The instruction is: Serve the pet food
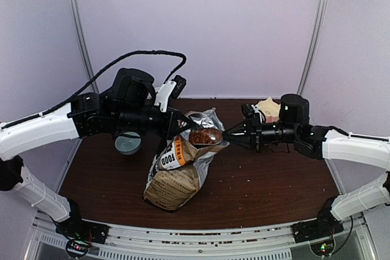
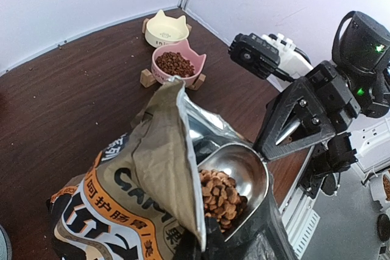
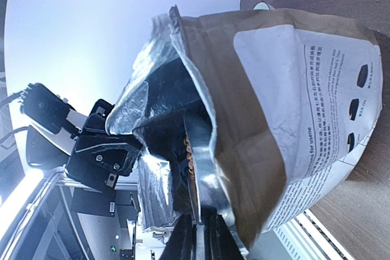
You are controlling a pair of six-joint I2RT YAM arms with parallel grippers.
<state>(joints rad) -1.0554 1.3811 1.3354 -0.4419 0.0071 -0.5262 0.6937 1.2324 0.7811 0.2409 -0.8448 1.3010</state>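
Holding one metal scoop [image 2: 245, 165], the right gripper has its fingers pressed together on the handle end, which is on the right in the left wrist view. The scoop bowl sits inside the mouth of one brown kraft bag [image 1: 177, 181] and carries a heap of pet food [image 2: 216, 196], reddish-brown pellets.

The left gripper reaches in from the other side. Its fingers are pinched on the bag's foil-lined rim and pull the mouth open. The left wrist view shows the rim running straight into the closed fingers.

The bag stands on the dark wooden table [image 1: 268, 175], about mid-table between the two arms, with its orange and black print facing the left arm.

Bowls with cat ears: two, touching or nearly so, at the far right of the table, well apart from the bag.
- One pink bowl [image 2: 186, 79] has pellets in it.
- One cream bowl [image 2: 164, 28] is just behind the pink one.

One round grey dish [image 1: 128, 144] is partly hidden under the left arm. Loose pellets are scattered on the table and along the front rail, too many to count.
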